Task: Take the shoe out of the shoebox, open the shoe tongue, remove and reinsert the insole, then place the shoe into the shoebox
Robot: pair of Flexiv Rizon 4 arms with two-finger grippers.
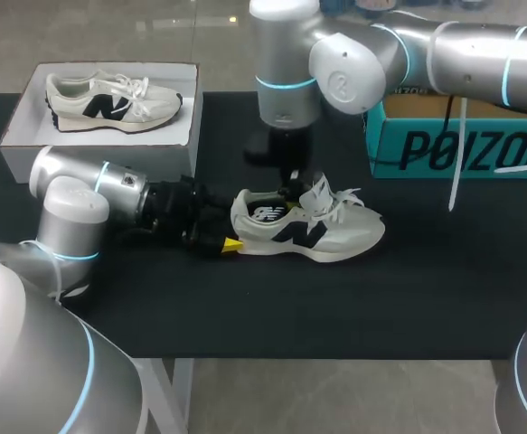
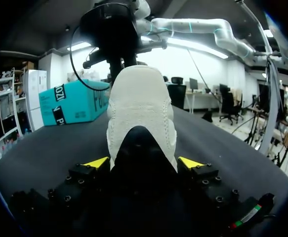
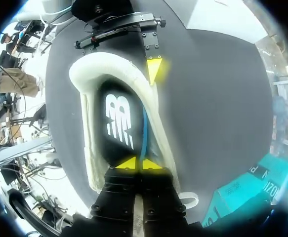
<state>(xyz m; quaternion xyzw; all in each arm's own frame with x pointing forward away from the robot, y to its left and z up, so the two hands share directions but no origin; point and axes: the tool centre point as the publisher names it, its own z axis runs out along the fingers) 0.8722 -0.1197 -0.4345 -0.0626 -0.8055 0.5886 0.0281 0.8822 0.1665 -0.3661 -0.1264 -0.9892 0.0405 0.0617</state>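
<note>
Left pincer point(image 2: 143, 163): fingers spread to heel width, one on each side of the shoe point(image 2: 141, 108), clamping its heel. The shoe stands sole-down on the worktop point(image 1: 245, 307), toe pointing away from this pincer. Right pincer point(image 3: 139, 163): inside the shoe opening, tips closed together on the insole point(image 3: 116, 118) edge.

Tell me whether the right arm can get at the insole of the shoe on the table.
Probably yes: the right gripper is down in the opening of the shoe, right at the insole, with nothing over it. The left gripper clamps the heel, steadying it.
</note>
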